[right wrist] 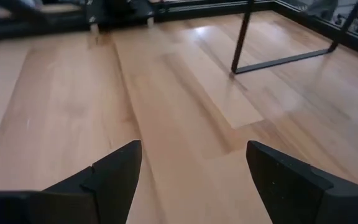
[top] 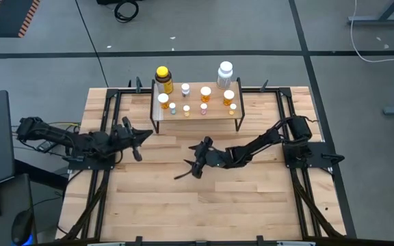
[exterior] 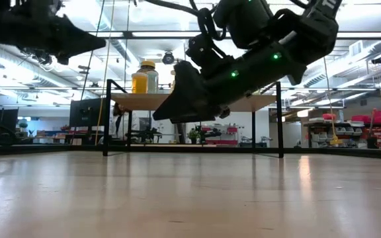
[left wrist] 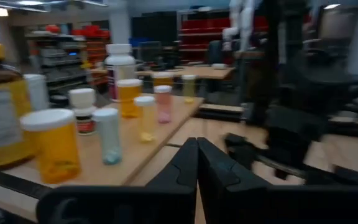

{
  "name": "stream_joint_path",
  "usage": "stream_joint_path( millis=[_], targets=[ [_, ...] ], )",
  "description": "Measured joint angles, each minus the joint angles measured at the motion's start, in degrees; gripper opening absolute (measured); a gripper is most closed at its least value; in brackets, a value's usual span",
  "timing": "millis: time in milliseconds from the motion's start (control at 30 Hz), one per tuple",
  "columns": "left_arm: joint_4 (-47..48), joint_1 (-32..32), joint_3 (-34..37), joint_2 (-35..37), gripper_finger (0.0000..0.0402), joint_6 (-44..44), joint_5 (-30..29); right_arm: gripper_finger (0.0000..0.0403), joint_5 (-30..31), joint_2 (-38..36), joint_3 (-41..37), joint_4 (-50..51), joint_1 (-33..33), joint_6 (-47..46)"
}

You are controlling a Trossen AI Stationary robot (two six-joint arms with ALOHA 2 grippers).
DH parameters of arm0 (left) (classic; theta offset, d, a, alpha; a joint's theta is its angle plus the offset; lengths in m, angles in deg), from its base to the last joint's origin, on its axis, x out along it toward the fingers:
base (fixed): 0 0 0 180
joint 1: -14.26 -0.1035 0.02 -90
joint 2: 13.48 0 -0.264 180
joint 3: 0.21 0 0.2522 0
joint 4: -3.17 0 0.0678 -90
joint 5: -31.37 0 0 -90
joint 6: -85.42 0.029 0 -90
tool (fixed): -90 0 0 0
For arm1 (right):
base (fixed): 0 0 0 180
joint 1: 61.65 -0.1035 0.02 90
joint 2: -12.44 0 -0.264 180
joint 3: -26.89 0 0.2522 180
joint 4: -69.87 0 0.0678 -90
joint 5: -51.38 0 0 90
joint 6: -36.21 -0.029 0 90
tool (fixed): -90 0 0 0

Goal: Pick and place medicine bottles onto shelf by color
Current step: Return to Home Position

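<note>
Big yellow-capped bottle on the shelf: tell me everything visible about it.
The big yellow-capped bottle stands upright at the shelf's top-left corner in the high view. Yellow cap, dark amber body, yellow label wrapped round it. It rests on the light plank top; an orange white-capped vial stands just in front, apart. Nothing grips it.

Wooden table (top: pixel 204 212) on grey floor (top: pixel 46 68), black cable (top: pixel 125 9) beyond.

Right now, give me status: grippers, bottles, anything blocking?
Left gripper shut, empty, left of shelf. Right gripper open, empty, over mid-table. Bottles standing on shelf. No obstruction seen.
</note>
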Motion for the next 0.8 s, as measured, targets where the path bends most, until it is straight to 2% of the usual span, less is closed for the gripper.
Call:
stream_joint_path(
  millis=[167,433,800],
  targets=[
    [-0.5,0.0,3.3,4.0,0.0004,0.1,1.9,0.0297,0.0,0.0,0.0,-0.2,1.6,-5.0],
    [-9.0,-0.4,7.3,4.7,0.0006,0.3,1.3,0.0297,-0.5,0.0,0.0,2.5,1.9,-3.6],
    [-5.8,-4.5,7.3,4.6,0.0011,-0.2,1.2,0.0297,-0.4,0.0,0.0,2.5,2.6,-2.0]
  ],
)
